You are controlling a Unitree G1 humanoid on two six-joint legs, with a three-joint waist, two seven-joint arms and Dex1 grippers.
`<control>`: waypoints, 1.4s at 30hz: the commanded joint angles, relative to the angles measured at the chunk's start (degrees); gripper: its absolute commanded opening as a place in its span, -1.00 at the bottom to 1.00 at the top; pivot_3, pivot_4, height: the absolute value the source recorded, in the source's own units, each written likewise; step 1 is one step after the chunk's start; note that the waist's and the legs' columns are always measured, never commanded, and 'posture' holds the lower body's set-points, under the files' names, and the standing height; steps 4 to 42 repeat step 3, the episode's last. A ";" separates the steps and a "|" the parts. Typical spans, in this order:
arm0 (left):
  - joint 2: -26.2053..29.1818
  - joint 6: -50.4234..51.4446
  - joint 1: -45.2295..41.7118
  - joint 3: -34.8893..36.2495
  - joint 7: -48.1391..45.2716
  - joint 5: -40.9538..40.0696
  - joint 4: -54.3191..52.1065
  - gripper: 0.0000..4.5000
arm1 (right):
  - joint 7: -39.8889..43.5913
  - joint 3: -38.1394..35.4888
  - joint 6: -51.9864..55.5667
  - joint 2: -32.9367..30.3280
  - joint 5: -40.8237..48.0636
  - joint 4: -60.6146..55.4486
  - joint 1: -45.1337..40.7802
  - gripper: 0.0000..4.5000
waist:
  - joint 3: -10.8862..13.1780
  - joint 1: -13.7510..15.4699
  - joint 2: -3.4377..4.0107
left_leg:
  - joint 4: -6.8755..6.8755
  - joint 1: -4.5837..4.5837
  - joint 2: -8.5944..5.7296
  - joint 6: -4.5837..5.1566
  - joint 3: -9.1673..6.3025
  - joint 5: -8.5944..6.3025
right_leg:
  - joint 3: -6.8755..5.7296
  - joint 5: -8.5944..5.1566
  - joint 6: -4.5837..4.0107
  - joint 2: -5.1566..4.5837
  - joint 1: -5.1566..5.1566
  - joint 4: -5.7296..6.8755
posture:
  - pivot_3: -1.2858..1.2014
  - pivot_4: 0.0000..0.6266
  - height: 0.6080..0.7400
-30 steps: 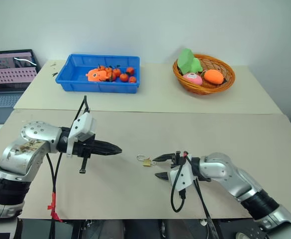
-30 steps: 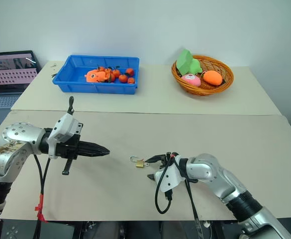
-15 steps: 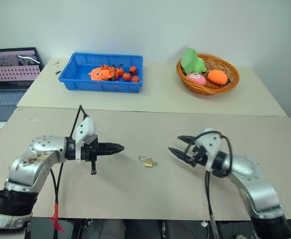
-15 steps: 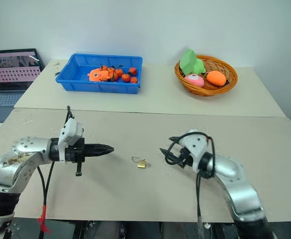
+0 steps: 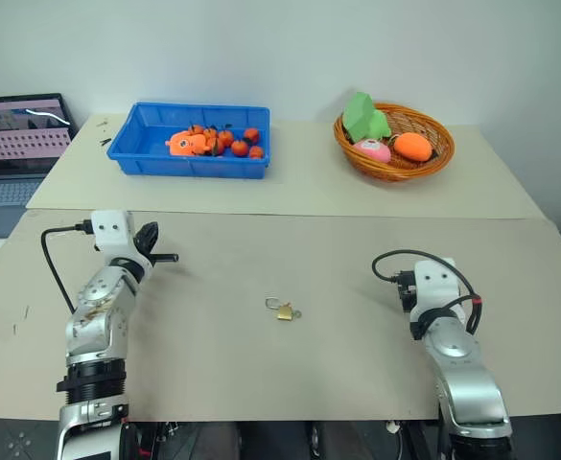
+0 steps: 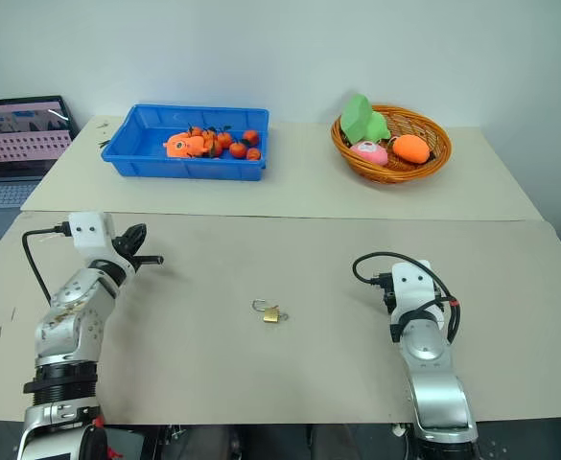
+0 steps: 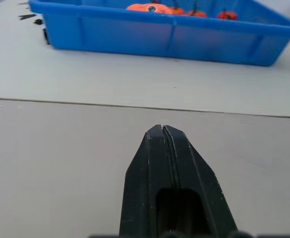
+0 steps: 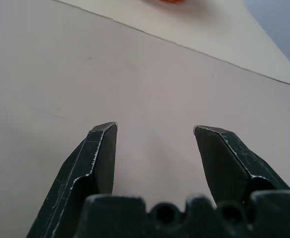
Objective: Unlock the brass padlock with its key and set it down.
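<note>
The brass padlock (image 5: 283, 310) lies on the beige table (image 5: 309, 383) at its middle, a small gold body with a thin silver shackle, and nothing touches it. The key is too small to make out apart from it. My left gripper (image 5: 170, 256) is well to the left of the padlock and points toward the blue bin. In the left wrist view its fingers (image 7: 154, 148) are pressed together, shut and holding nothing. My right gripper (image 8: 154, 130) is far to the right of the padlock (image 6: 271, 312). It stands open over bare table with nothing between its fingers.
A blue bin (image 5: 190, 165) with small orange fruits stands at the back left. A wicker basket (image 5: 395, 171) of soft toys is at the back right. A laptop (image 5: 16, 134) sits past the table's left edge.
Both arms have swung outward from the padlock, the left gripper to the left and the right gripper to the right. Both now point forward. The padlock has stayed in place.
</note>
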 commanded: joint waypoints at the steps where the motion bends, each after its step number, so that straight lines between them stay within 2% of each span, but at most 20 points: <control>1: -0.85 -6.04 -1.53 2.05 2.69 1.07 3.35 -1.00 | -1.13 -4.37 -4.59 0.39 0.50 2.34 -2.35 0.33 | 0.00 0.00 0.00 | -0.01 -0.01 0.00 0.00 -0.01 0.00 | -0.01 0.00 0.00 0.00 0.00 -0.02 | 0.03 -0.52 1.00; 42: -0.91 -7.75 -1.78 1.78 2.94 1.50 4.78 -1.00 | -0.73 -5.07 -5.39 0.65 0.72 3.93 -2.82 0.33 | 0.00 0.00 0.00 | -0.01 -0.02 0.00 0.01 -0.02 0.00 | -0.02 0.01 0.02 0.00 0.03 -0.08 | 0.03 -0.52 1.00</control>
